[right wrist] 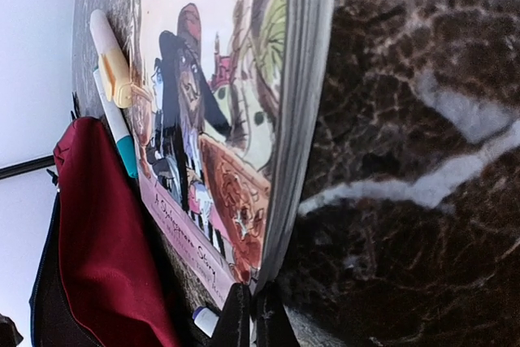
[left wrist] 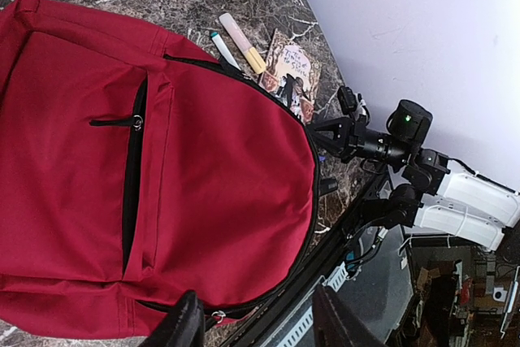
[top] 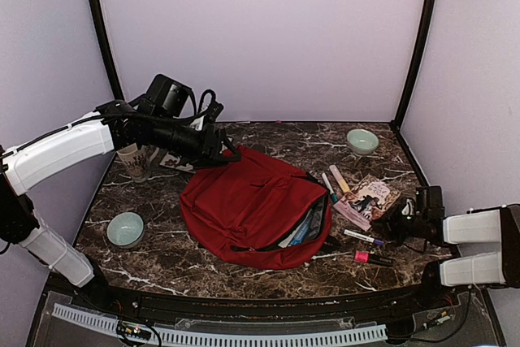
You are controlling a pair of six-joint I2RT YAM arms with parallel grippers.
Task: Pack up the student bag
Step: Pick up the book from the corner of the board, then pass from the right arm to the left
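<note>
dark-red student bag [top: 244,201] lay flat mid-table [top: 162,258], main zip open along the side facing the right arm, and the front pocket zip looked open too. blue and grey things showed in the mouth, so packing looked partly done. not yet in, just beside the bag: book [right wrist: 227,119], highlighter [top: 339,178], teal pen [top: 327,184], pink marker [top: 370,258]. right gripper [right wrist: 253,314] sat low at the book's near corner, fingertips pressed together, apparently pinching that corner. left gripper [left wrist: 258,314] hung over the bag, fingers spread, holding nothing. bag interior was mostly hidden, its contents unreadable. right wrist view showed most of the book, but grip firmness was unclear.
</note>
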